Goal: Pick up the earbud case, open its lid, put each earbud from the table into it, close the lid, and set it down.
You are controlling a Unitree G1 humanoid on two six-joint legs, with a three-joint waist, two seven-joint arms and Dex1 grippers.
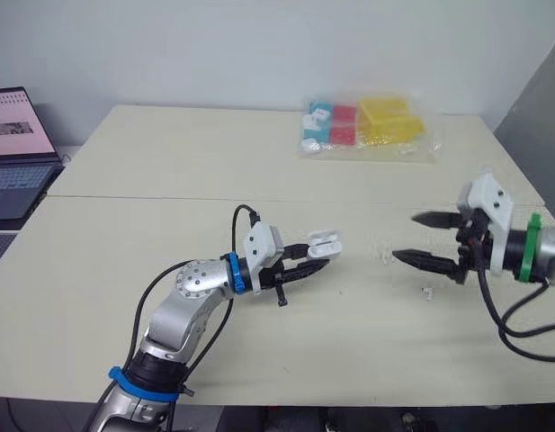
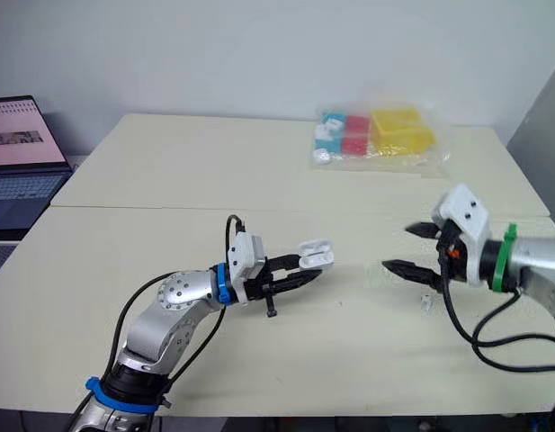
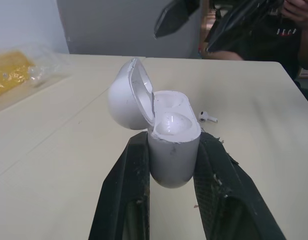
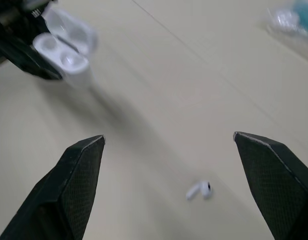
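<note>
Left gripper: Your left gripper (image 1: 313, 259) is clamped on the lower body of the earbud case (image 3: 169, 125), one black finger pressed to each side, and holds it off the table (image 1: 169, 153) near the middle of the near half.
Earbud case: The white case sits upright between the fingers with its lid (image 3: 125, 100) swung back on the hinge, leaving the two wells inside in plain sight.
Earbud: One white earbud (image 4: 199, 190) lies on the tabletop to the right of the case, well apart from it and touching neither gripper.
Right gripper: Your right gripper (image 1: 405, 237) hovers over the right side of the table with its fingers spread wide and nothing between them; the tips point toward the case, and the earbud lies on the table just below them.
Faint speck: A small pale thing (image 1: 383, 255) rests on the table between the case and the right gripper, too small for you to name.
Table seam: A line (image 1: 169, 198) runs across the tabletop behind both grippers.
Plastic bag: A clear bag (image 1: 367, 126) of yellow, red and teal pieces lies at the far edge.
Laptop: An open laptop (image 1: 16, 153) stands off the table's far left corner.
Person: In the left wrist view, a person in a dark top (image 3: 278, 30) sits beyond the table.
</note>
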